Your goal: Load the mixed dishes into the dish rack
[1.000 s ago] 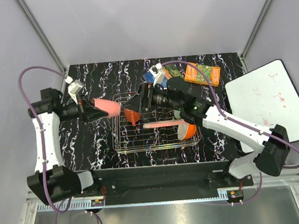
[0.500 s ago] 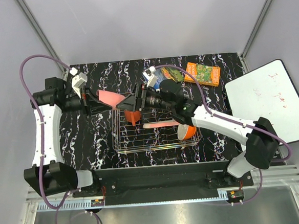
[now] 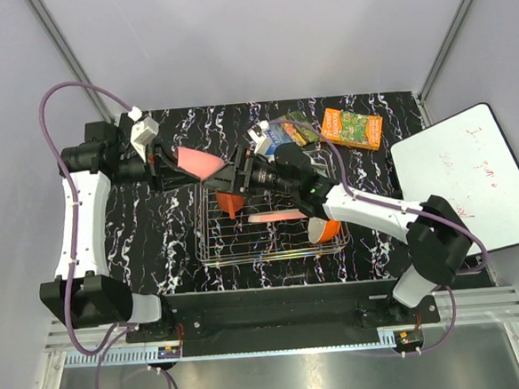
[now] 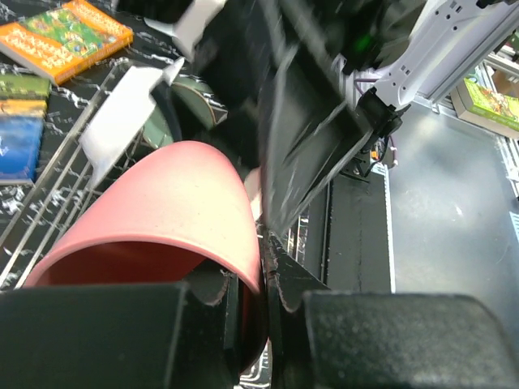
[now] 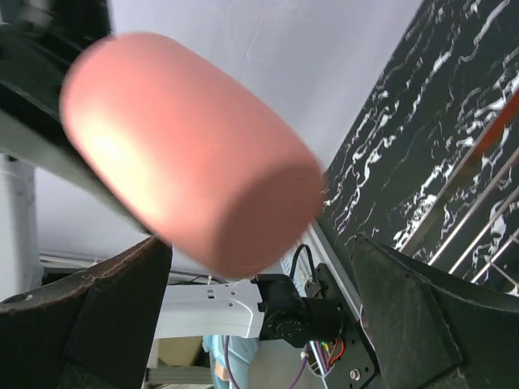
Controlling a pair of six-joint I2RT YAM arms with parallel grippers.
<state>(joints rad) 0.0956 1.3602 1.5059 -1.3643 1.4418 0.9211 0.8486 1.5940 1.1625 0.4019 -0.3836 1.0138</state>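
Facing each other, left tool (image 3: 170,165) pinches pink cup (image 3: 200,164); right tool (image 3: 227,175) gapes.

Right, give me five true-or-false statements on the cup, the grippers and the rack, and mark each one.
1. The left gripper is shut on the pink cup's wall. True.
2. The right gripper is shut. False: it is open, facing the cup's base.
3. The cup rests in the dish rack. False: it is held in the air.
4. An orange bowl sits in the rack's near right corner. True.
5. The orange packet lies inside the rack. False: it lies on the table beyond it.
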